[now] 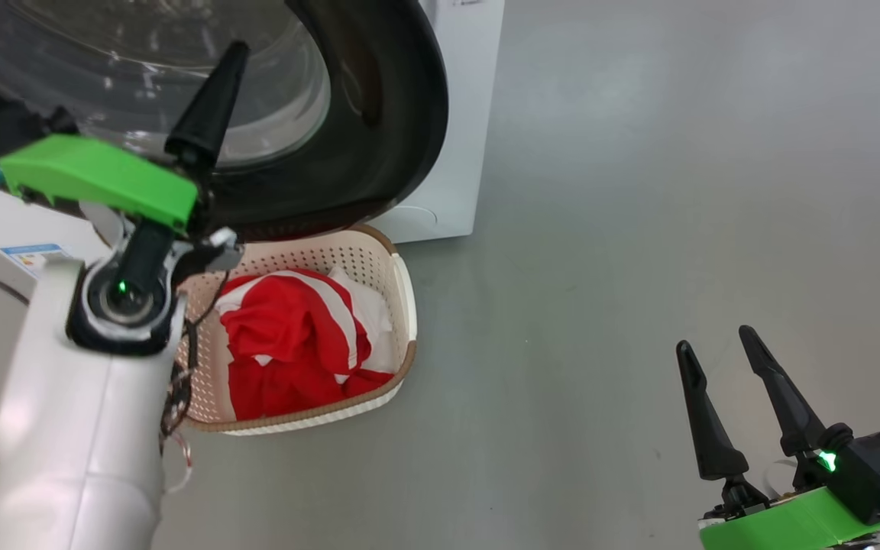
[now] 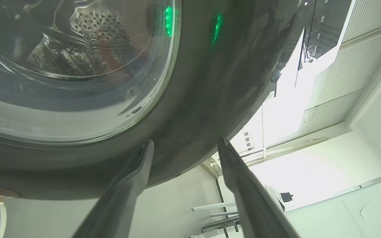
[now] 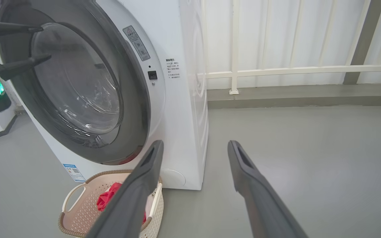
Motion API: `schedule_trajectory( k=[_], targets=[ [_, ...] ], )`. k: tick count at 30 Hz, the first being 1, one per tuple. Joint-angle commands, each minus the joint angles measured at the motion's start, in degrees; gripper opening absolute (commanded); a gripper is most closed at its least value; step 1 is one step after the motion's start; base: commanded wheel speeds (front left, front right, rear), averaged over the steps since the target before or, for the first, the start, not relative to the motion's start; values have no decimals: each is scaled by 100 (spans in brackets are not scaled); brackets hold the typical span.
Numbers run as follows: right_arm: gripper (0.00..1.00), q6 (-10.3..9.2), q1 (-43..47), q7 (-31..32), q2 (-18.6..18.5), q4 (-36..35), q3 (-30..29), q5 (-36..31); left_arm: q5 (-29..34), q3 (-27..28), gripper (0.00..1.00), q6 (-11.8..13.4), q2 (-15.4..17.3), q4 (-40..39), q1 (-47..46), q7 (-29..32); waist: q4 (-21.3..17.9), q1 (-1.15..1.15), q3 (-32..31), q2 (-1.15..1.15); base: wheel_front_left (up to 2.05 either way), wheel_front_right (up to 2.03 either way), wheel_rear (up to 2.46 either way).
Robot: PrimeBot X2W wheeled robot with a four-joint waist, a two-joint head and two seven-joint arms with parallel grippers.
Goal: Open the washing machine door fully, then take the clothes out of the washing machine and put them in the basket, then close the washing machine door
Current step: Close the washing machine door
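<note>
Left end effector, spread open, is seemingly touching the washing machine door; warning sticker text is showing illegibly small.

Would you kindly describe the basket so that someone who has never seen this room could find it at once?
Start at the big white washing machine; on the grey floor at its foot, just below the round black-rimmed door, sits a small cream perforated basket. It alone has a brown woven-look rim and holds bright red-and-white clothes.
</note>
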Motion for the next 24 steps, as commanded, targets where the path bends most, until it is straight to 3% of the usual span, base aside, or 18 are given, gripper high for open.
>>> schedule_trajectory(
  k=[1,13,18,24],
  targets=[
    [100,35,-136,-17,-88,-112,124,40,171,87,100,-96,302,-381,228,-154,97,0,-120,0,0,0,0],
    [100,35,-23,-3,-88,-76,33,63,651,192,100,133,406,-1436,1374,-917,331,0,-455,0,0,0,0],
    [100,35,69,-6,-88,-61,-28,89,1373,2,100,302,632,-1925,1999,-1383,394,0,-653,0,0,0,0],
    [100,35,234,-15,-88,-46,-136,181,2069,-260,100,279,776,-2548,2732,-1904,467,0,-850,0,0,0,0]
  ],
)
